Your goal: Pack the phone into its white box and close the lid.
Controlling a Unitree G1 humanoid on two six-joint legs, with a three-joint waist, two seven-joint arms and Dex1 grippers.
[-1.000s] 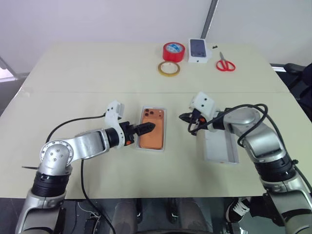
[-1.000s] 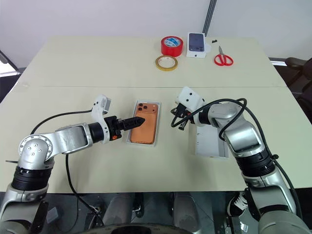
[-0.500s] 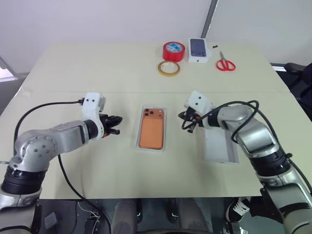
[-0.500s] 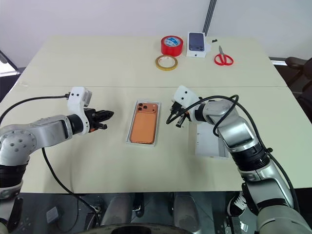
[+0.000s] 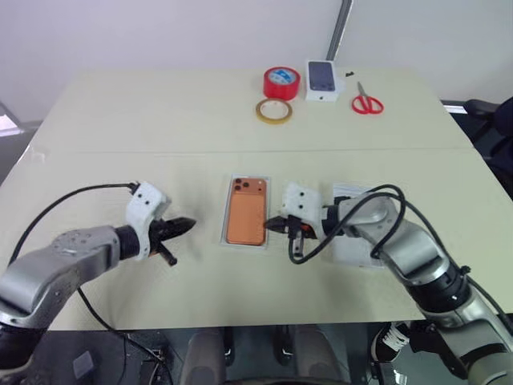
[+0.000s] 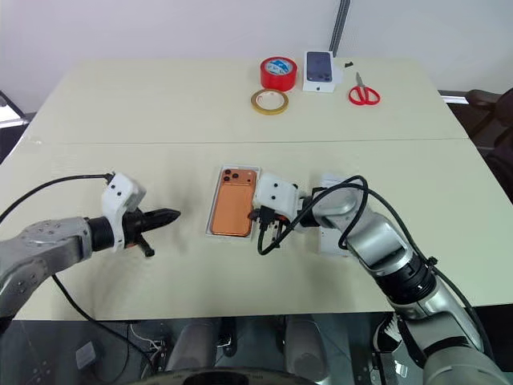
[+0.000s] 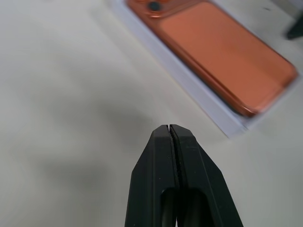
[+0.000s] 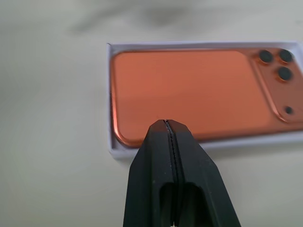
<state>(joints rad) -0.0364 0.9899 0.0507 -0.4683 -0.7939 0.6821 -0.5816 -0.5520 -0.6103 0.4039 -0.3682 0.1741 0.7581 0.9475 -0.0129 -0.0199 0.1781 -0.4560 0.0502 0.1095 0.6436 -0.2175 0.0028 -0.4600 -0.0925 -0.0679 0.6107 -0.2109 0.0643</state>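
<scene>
The left pincer point(image 5: 186, 224) hangs over bare table point(image 5: 120, 120) with its black fingers point(image 7: 171, 142) clenched together on nothing. The phone point(image 5: 247, 212) lies to its right, well apart from the tips, camera lenses up and at the far end, sitting inside the white box point(image 5: 245, 243), whose thin rim shows all round it.

Further right, the right pincer point(image 5: 272, 224) is likewise pressed shut and empty. Its tip points at the long edge of the white box, very near it, though contact cannot be made out. Beyond that arm's far side lies the lid point(image 5: 350, 245), partly hidden under the forearm and cable.

The phone looks seated, so the step in hand seems to be a nudge to square the base or settle the phone flat. To do it well, the closed right tip should press low on the rim, not on the phone's glossy back, and push slowly so the light cardboard does not skid. The left pincer could brace the opposite edge. Then the lid needs fetching and lowering level over the base.
</scene>
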